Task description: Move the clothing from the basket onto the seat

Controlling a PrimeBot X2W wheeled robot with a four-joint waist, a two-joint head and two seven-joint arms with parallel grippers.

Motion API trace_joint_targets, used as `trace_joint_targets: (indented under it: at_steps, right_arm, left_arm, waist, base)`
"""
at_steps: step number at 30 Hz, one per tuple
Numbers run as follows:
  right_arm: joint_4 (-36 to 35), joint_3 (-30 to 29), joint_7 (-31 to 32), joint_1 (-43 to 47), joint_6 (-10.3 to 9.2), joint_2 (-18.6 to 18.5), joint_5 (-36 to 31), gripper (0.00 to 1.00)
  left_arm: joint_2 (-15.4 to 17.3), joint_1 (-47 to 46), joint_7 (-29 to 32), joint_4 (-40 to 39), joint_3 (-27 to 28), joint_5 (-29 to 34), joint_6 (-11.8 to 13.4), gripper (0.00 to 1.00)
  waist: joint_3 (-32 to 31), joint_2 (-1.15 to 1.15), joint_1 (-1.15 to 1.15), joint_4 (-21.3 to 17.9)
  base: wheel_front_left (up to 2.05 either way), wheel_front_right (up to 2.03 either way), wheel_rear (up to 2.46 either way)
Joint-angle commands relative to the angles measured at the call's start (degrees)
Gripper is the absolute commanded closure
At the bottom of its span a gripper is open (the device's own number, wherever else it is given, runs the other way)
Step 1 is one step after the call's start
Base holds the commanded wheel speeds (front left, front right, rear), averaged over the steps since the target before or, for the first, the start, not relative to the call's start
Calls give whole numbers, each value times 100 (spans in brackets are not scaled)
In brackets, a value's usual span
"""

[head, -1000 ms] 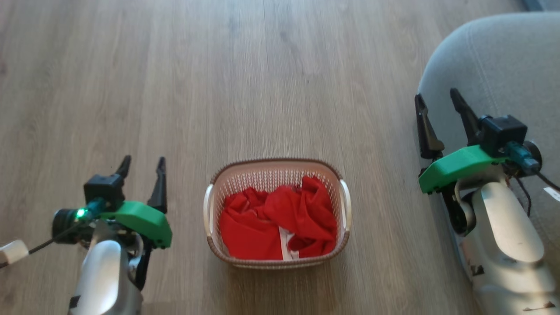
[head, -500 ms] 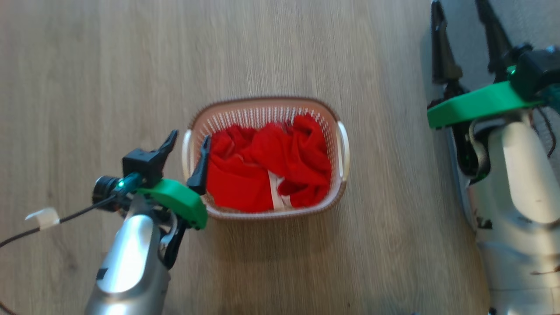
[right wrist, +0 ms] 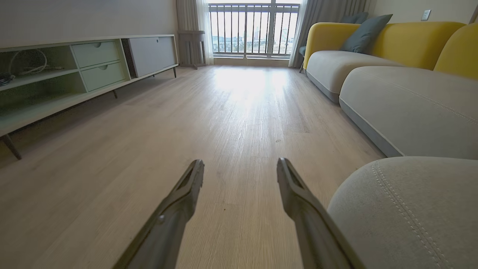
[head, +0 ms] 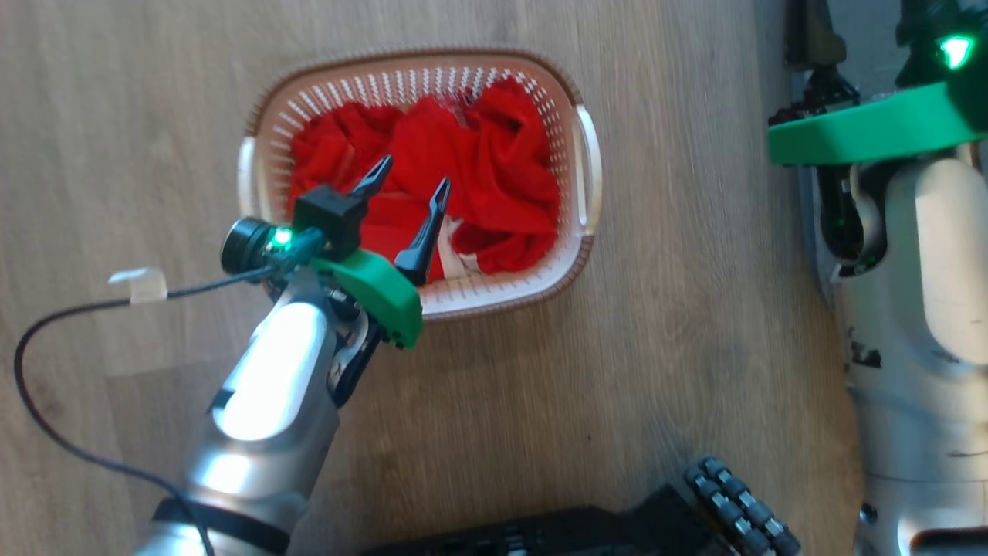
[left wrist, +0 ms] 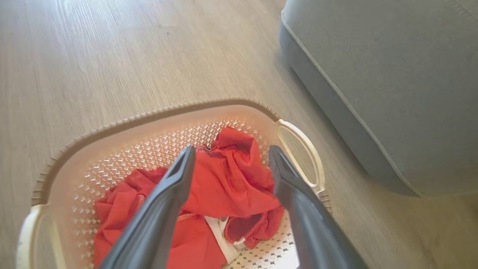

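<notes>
The cream basket with a brown rim stands on the wood floor, holding crumpled red clothing with a white part. My left gripper hovers open above the clothing, fingers spread, nothing between them. In the left wrist view the clothing lies beyond my left gripper, inside the basket, with the grey seat to the right. My right arm's green mount is at the upper right. In the right wrist view my right gripper is open over the floor beside the seat.
A black cable with a tape tag hangs from my left arm. My dark wheeled base shows at the bottom edge. The right wrist view shows a low cabinet at left and a yellow-backed sofa at right.
The head camera has tilted down, so the basket sits higher in the picture. My left gripper has moved from beside the basket's left rim to over the clothing, still open.
</notes>
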Motion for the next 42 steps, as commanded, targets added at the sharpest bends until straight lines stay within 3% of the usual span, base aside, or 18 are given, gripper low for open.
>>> trace_joint_targets:
  at_steps: [1, 16, 26, 40, 41, 42]
  right_arm:
    - [-259, 132, -37, -143, -1, 97, 62, 0]
    - [-517, 333, -37, -384, -1, 99, 563, 0]
    - [-585, 479, -37, -239, -1, 99, 949, 0]
    - [-655, 398, -37, 30, -1, 99, 1040, 0]
    - [-652, 397, -37, 46, -1, 99, 1042, 0]
    - [-640, 399, -37, 51, -1, 99, 1044, 0]
  left_arm:
    - [75, -192, -72, 29, -15, -29, -7, 0]
    - [145, -1424, -72, 1424, -729, 261, -7, 0]
    - [229, -2347, 207, 2927, -1015, 639, 255, 0]
    - [238, -2718, 687, 3710, -1252, 750, 555, 0]
    - [241, -2718, 716, 3727, -1255, 743, 581, 44]
    - [245, -2713, 712, 3739, -1251, 723, 572, 94]
  waist:
    - [439, 0, -2, -274]
    - [1292, 0, -2, -1011]
    - [1669, 0, -2, -1427]
    - [1700, 0, -2, -1483]
    - [1688, 0, -2, -1488]
    - [1672, 0, -2, -1496]
  base:
    - [0, 0, 0]
    - [0, 0, 0]
    - [0, 0, 0]
    - [0, 0, 0]
    - [0, 0, 0]
    - [0, 0, 0]
